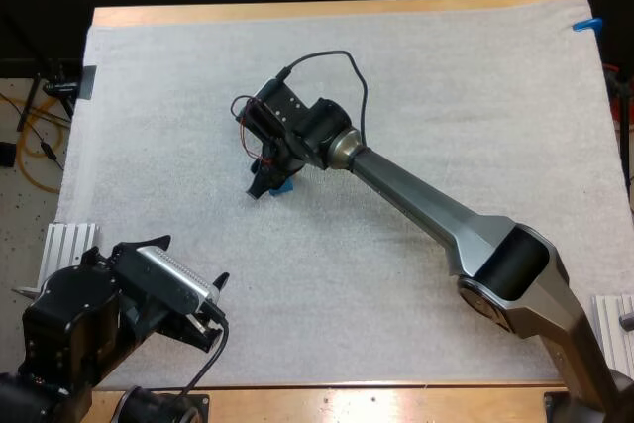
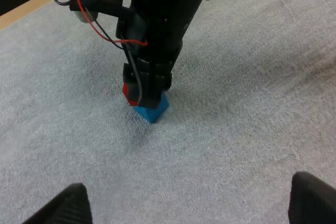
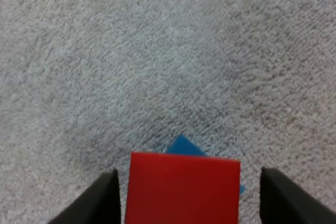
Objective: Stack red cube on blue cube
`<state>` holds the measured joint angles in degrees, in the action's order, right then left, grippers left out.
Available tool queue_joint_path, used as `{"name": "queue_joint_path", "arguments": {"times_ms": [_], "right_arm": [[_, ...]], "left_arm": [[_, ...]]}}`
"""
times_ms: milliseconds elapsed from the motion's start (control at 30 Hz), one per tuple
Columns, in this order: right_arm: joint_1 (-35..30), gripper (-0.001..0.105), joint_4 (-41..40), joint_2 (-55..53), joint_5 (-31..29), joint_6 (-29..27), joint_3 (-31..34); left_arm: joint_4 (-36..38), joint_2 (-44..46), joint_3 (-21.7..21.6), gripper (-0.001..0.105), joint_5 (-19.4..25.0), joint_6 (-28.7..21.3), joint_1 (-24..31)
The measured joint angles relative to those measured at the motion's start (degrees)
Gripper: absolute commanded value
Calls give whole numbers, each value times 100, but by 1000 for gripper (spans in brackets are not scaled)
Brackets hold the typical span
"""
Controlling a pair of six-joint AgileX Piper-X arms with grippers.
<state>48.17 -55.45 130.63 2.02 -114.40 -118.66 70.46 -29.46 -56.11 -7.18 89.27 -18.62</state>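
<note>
Red cube (image 3: pixel 182 187) is sitting on top of the blue cube (image 3: pixel 181 145), with the right claw (image 1: pixel 269 183) around it.
The right claw's 2 fingers are standing spread either side of the red cube, released and gripping nothing. The 2 cubes are resting near the middle of the white mat (image 1: pixel 446 96) on the worktop (image 1: pixel 297 12). The left claw (image 1: pixel 193 260) is hovering at the mat's near left corner, fingers wide apart.

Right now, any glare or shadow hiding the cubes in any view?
High view: even light, the right tool covers most of the blue cube. Left wrist view: faint shadow on the mat beside the blue cube, no glare. Right wrist view: red cube evenly lit, soft shadow beyond it.
</note>
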Motion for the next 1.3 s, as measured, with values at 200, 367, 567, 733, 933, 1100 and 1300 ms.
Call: {"name": "queue_joint_path", "arguments": {"times_ms": [200, 367, 567, 733, 933, 1100, 1300], "right_arm": [[0, 56, -2, 0, 0, 0, 0], [0, 56, -62, -55, 0, 0, 0], [0, 56, -137, -553, -9, 22, 0], [-78, 56, -99, -1010, 4, 252, 0], [-646, 56, 43, -1316, 28, 610, 0], [-1363, 56, 41, -1462, 28, 747, 0], [-2253, 56, 41, -1830, 15, 862, 26]], "left_arm": [[0, 0, 0, 74, 0, 0, 0], [0, 0, 0, 74, 0, 0, 0], [0, 0, 0, 74, 0, -41, 0], [-211, 0, 0, 74, 13, -130, 0], [-1298, -169, 0, 74, 25, -285, 28], [-2195, -713, 0, 74, -71, -294, 582], [-3114, -1510, 0, 74, -1088, -143, 1842]]}}
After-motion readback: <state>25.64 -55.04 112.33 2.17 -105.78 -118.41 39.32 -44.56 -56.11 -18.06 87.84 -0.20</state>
